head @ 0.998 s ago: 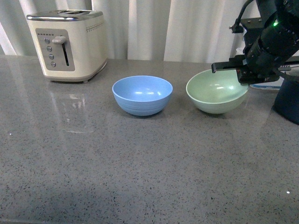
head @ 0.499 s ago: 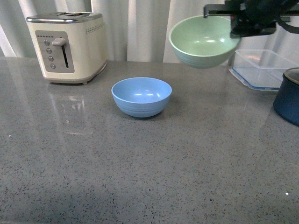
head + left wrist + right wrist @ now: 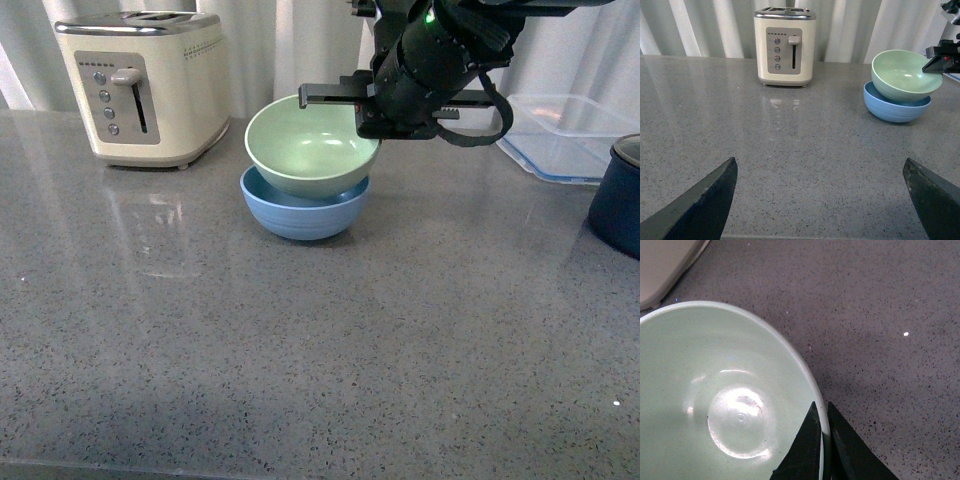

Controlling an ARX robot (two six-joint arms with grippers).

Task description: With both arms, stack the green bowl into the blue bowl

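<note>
The green bowl (image 3: 305,150) sits tilted in the mouth of the blue bowl (image 3: 300,213) on the grey counter, its left rim higher. My right gripper (image 3: 366,118) is shut on the green bowl's right rim; in the right wrist view its jaws (image 3: 823,412) pinch the rim of the green bowl (image 3: 715,390), one inside, one outside. My left gripper (image 3: 820,167) is open and empty, low over the near counter, well away from the green bowl (image 3: 905,75) and the blue bowl (image 3: 895,105) far ahead.
A cream toaster (image 3: 145,85) stands at the back left, also in the left wrist view (image 3: 785,45). A clear plastic container (image 3: 560,135) and a dark navy pot (image 3: 618,195) stand at the right. The grey counter (image 3: 300,350) stretches in front.
My right arm has carried the green bowl from high at the right, leftward and down, into the blue bowl's mouth. The blue bowl has stayed put.
</note>
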